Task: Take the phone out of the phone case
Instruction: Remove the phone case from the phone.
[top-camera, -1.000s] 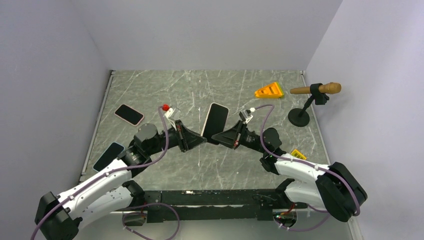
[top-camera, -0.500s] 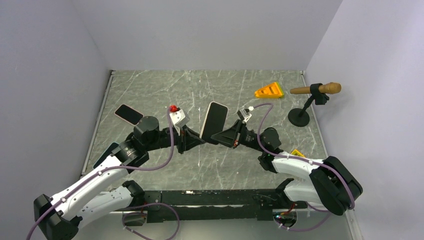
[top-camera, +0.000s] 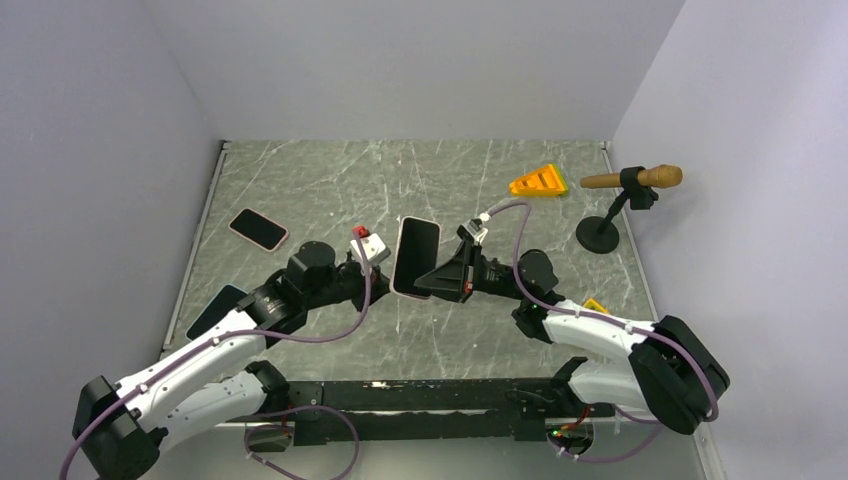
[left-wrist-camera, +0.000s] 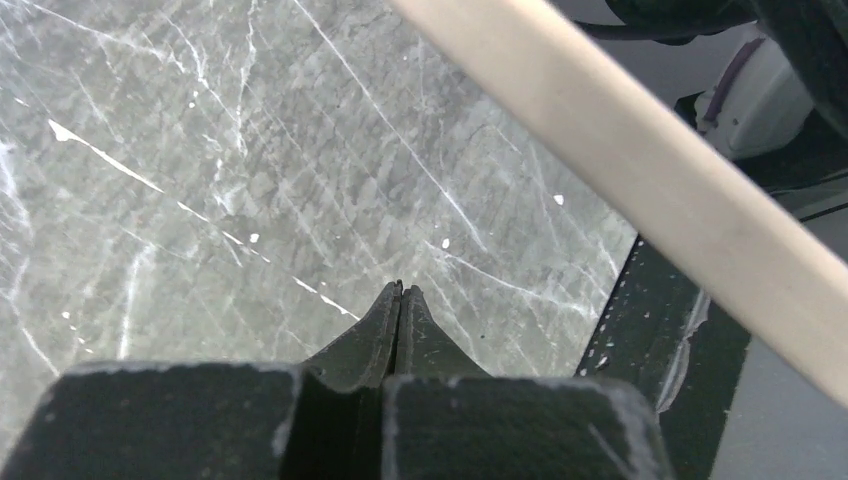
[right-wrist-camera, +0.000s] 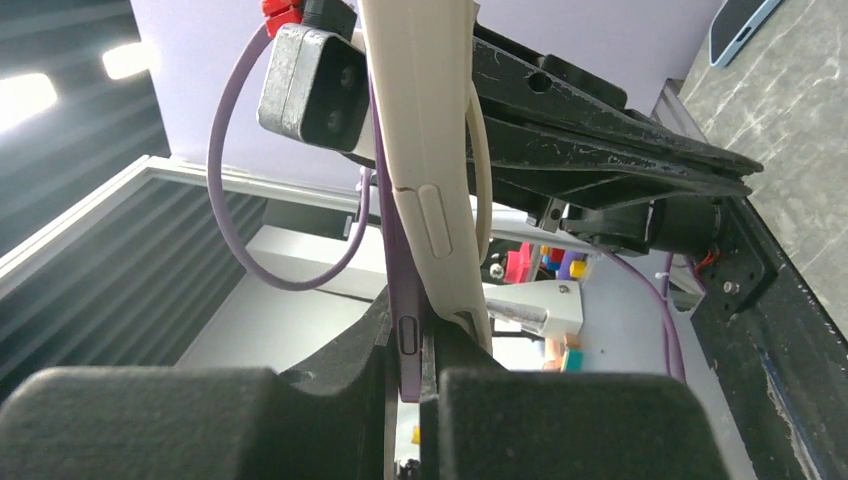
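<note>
Two grippers are up off the table here, meeting in the middle just past my bases. My left gripper (left-wrist-camera: 400, 292) is pressed fully together with nothing between its fingers, tips pointing down at the grey marble-look table (left-wrist-camera: 200, 150). The cream phone case (left-wrist-camera: 620, 170) crosses the left wrist view as a slanted bar just beyond it, and I can't tell if they touch.

My right gripper (right-wrist-camera: 410, 365) is pinching the purple phone (right-wrist-camera: 392, 262) by its edge, right around the side button. In that wrist view the case bends away from the phone near my fingers, so it looks peeled off at that end. Higher up the two look to lie together, so the phone is only partly out. From above, the whole thing hangs in the air between the two grippers, tilted, dark screen up.

At the front left, a phone with a blue edge (top-camera: 215, 312) lies by the table's rim, and a pink-rimmed phone (top-camera: 258, 229) lies beyond it. Far right there's an orange-and-yellow wedge (top-camera: 538, 181) and a wooden-looking microphone (top-camera: 632, 179) on a black stand (top-camera: 598, 236), close to the wall.
</note>
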